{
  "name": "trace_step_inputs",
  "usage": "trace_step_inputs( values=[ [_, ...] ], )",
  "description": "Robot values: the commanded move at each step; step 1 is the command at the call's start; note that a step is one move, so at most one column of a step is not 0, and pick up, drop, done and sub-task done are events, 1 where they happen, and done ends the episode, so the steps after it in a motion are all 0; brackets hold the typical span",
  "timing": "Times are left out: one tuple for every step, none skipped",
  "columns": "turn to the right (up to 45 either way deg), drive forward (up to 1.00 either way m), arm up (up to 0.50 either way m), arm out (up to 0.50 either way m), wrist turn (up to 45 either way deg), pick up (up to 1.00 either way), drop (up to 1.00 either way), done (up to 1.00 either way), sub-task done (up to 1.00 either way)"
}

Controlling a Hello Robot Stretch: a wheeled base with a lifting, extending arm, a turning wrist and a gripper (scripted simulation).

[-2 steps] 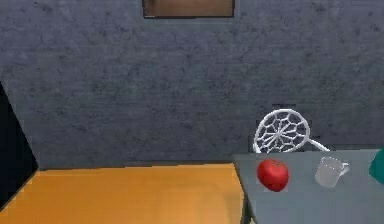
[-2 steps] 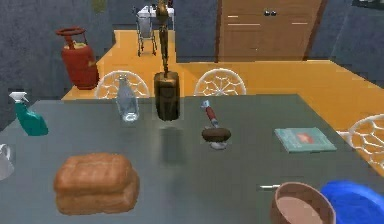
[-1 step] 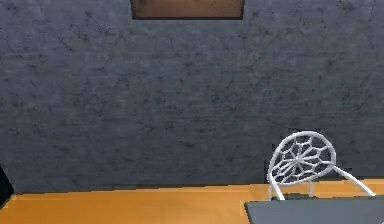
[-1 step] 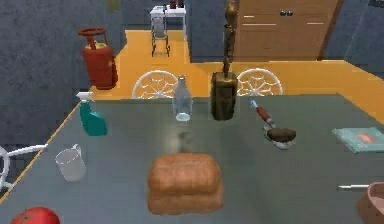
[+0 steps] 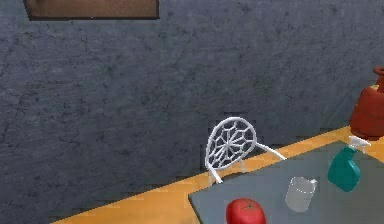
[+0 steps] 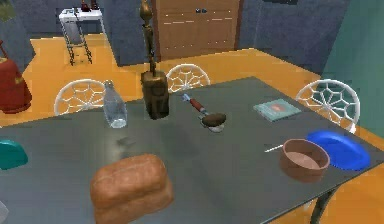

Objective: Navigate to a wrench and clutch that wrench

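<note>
On the grey tabletop [image 6: 230, 170], just right of the dark statue [image 6: 152, 92], you find the wrench [image 6: 204, 110] lying flat, its reddish handle toward the statue and its dark head pointing away. Left of the statue stands a clear bottle [image 6: 115, 105]. In front of the statue, nearer you, sits a brown loaf [image 6: 130, 186]. Well to the statue's right a brown bowl [image 6: 304, 158] rests beside a blue plate [image 6: 340, 150]. Behind the statue stands a white chair [image 6: 188, 76]. You cannot tell the claw's state.
</note>
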Motion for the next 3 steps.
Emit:
trace_step_inputs(
  values=[
    [0.0,0.0,0.5,0.0,0.0,0.0,0.0,0.0,0.0],
    [0.0,0.0,0.38,0.0,0.0,0.0,0.0,0.0,0.0],
    [0.0,0.0,0.0,0.5,0.0,0.0,0.0,0.0,0.0]
  ],
)
